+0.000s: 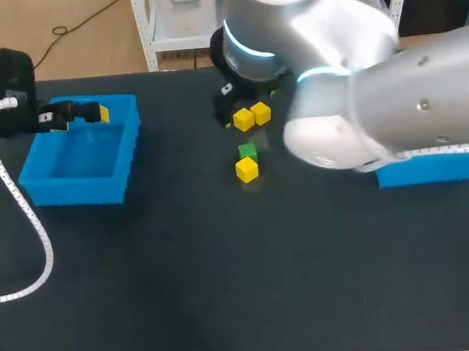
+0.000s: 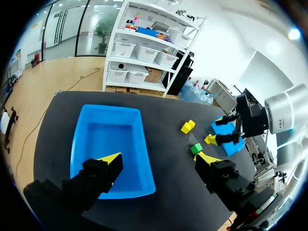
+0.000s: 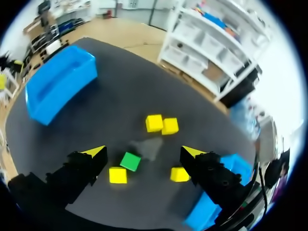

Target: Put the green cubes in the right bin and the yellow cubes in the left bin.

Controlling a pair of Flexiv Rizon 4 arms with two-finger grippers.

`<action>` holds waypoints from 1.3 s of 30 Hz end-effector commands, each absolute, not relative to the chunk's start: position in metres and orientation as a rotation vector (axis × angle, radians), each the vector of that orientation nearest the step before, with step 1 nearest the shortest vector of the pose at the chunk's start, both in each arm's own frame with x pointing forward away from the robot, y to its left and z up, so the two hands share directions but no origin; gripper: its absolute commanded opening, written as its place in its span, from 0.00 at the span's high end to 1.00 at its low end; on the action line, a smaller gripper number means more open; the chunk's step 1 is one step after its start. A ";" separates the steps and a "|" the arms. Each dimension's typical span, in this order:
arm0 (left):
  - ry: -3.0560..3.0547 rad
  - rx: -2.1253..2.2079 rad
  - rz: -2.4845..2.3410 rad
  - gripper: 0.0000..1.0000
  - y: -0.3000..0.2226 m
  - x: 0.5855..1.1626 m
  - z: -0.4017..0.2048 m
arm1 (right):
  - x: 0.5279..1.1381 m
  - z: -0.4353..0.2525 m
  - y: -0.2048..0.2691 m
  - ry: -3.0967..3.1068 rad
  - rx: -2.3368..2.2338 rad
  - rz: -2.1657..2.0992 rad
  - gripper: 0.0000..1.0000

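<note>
Two yellow cubes (image 1: 244, 119) (image 1: 261, 112) touch each other mid-table. A green cube (image 1: 248, 151) sits just nearer, with another yellow cube (image 1: 247, 170) against it. In the right wrist view my right gripper (image 3: 143, 151) hangs open above this cluster. The green cube (image 3: 130, 161) and a yellow cube (image 3: 117, 175) lie by one finger, and a further yellow cube (image 3: 179, 174) by the other. My left gripper (image 1: 91, 113) is open and empty over the far rim of the left blue bin (image 1: 85, 183). That bin (image 2: 113, 149) looks empty.
The right blue bin (image 1: 425, 169) is mostly hidden under my right arm (image 1: 374, 91) in the head view. Parts of this bin (image 3: 209, 211) show beside my right gripper. A white ribbed cable (image 1: 17, 201) trails from the left arm over the table's left side.
</note>
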State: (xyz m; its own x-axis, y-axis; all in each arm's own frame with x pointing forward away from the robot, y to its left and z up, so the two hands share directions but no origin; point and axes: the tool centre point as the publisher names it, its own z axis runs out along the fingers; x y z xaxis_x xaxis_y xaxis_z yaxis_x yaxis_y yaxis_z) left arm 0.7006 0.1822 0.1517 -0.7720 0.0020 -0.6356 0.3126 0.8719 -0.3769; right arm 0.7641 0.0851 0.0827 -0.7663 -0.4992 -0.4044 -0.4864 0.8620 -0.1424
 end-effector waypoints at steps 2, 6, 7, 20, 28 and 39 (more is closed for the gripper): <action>2.377 0.230 -0.634 0.00 0.184 0.700 0.150 | 0.768 0.069 0.090 2.671 -0.573 -0.007 0.00; 2.377 0.230 -0.634 0.00 0.184 0.700 0.150 | 0.765 0.062 0.084 2.714 -0.448 0.024 0.00; 2.377 0.230 -0.634 0.00 0.184 0.700 0.150 | 0.763 0.058 0.083 2.725 -0.433 0.028 0.00; 2.377 0.230 -0.634 0.00 0.184 0.700 0.150 | 0.734 0.032 0.086 2.841 -0.319 0.032 0.00; 2.377 0.230 -0.634 0.00 0.184 0.700 0.150 | 0.735 0.012 0.098 2.880 -0.350 0.031 0.00; 2.377 0.230 -0.634 0.00 0.184 0.700 0.150 | 0.744 -0.002 0.101 2.872 -0.367 -0.004 0.00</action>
State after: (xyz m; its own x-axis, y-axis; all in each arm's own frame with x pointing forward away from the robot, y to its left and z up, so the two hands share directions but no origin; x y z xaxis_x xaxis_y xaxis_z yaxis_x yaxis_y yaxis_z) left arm 0.7006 0.1822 0.1517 -0.7720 0.0020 -0.6356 0.3126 0.8719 -0.3769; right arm 0.7399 0.0986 0.0001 -0.9357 -0.2470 -0.2517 -0.2467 0.9685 -0.0333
